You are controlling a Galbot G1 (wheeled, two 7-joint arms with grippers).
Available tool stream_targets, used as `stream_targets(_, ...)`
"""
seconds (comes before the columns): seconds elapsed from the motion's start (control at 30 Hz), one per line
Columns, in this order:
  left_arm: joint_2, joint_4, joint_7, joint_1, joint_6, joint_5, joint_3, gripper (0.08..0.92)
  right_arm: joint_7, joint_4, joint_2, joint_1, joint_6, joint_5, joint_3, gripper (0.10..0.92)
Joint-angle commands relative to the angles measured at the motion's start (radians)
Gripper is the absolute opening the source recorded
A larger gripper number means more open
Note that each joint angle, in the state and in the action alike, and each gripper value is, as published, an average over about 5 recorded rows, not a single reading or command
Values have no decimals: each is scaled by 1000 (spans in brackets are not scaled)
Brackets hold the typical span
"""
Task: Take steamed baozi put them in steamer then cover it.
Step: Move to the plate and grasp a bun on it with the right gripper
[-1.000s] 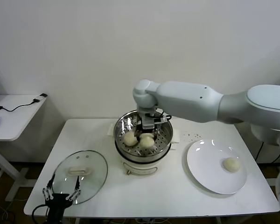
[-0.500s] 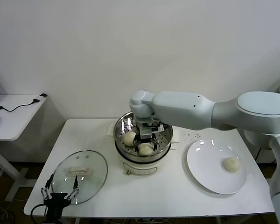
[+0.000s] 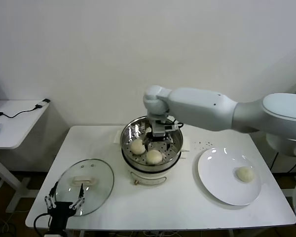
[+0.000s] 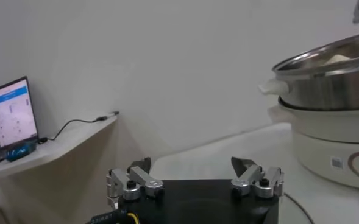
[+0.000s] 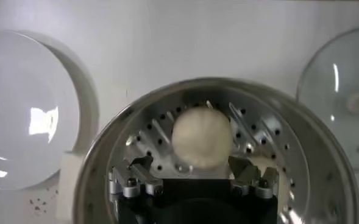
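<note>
The steamer stands mid-table on its white pot base. Three baozi lie in it, one at the left, one at the front and one at the back. My right gripper hovers just above the basket, open and empty. In the right wrist view it is over a baozi, apart from it. One more baozi lies on the white plate. The glass cover lies flat at the table's front left. My left gripper is parked open at the cover's near rim, and shows open in its wrist view.
A white side table with cables stands at the far left. A laptop shows on it in the left wrist view. The steamer shows there too. The wall is close behind the table.
My right gripper went down into the steamer with a baozi, let it go at the front of the basket, and has risen a little. The left arm has hardly moved.
</note>
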Motion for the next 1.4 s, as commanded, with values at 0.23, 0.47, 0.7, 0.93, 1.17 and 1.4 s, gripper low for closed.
stream_targets(0.23, -1, -7, 0, 15, -9, 6, 2, 823, 188, 38, -420, 117, -372, 197, -41, 823)
stream_targets(0.47, 0, -4, 1, 21, -15, 2, -1, 823, 233, 108, -693, 81, -758, 374, -60, 823)
stream_targets(0.7, -3, -8, 1, 16, -10, 7, 7, 823, 202, 121, -863, -266, -838, 261, 223, 823)
stream_targets(0.93, -2, -4, 2, 19, -9, 17, 11, 823, 127, 39, -883, -586, -765, 64, 481, 823)
stream_targets(1.17, -7, 3, 1, 22, -12, 24, 19, 823, 112, -54, -826, -646, -717, -19, 531, 823)
stream_targets(1.4, -9, 2, 1, 36, -15, 31, 19, 823, 107, -139, -747, -664, -701, -61, 545, 823)
